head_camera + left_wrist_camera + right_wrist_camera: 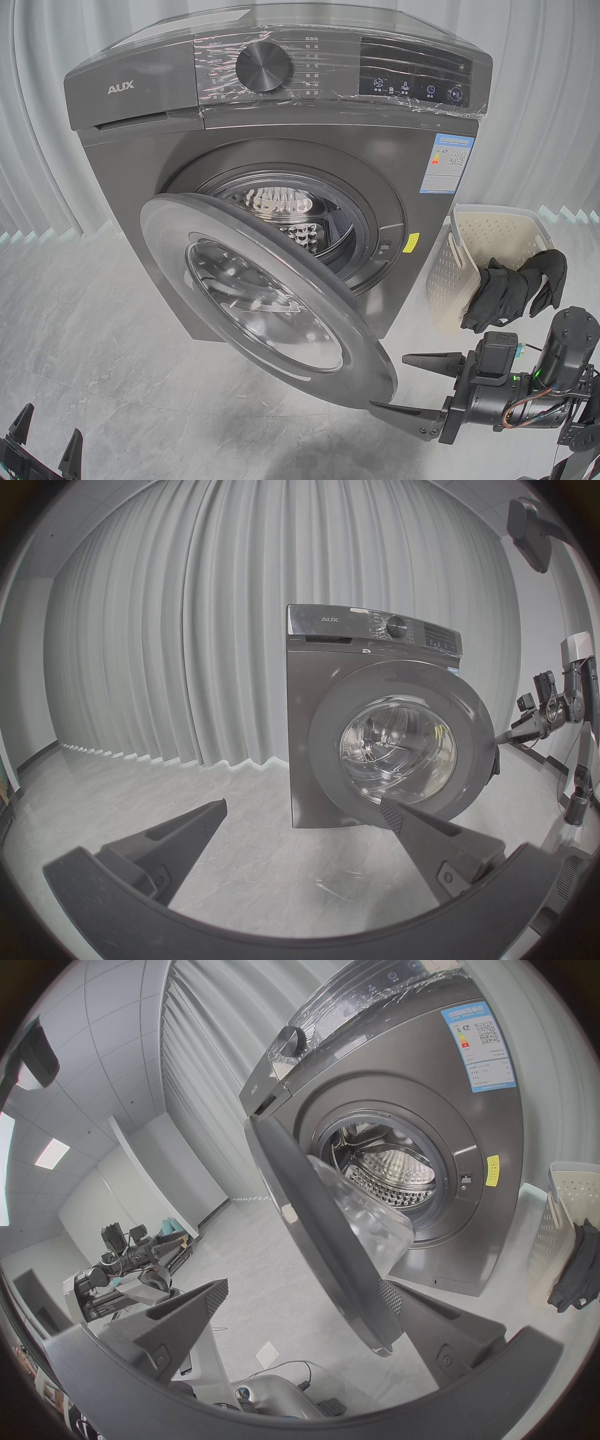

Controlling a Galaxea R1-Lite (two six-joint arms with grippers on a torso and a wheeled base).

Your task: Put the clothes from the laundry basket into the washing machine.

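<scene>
Pale pleated curtains (pixel 37 156) and a grey marbled floor (pixel 94 350) frame my view. Low at far left, my left gripper (pixel 49 431) points up, fingers spread, holding nothing. One grey front-loading washing machine (pixel 144 156) stands centred, its round glass door (pixel 262 300) swung wide. My right gripper (pixel 387 382), arm level, gapes around the door's free edge. One cream perforated laundry basket (pixel 494 231) carries one black garment (pixel 506 290) over its rim.
</scene>
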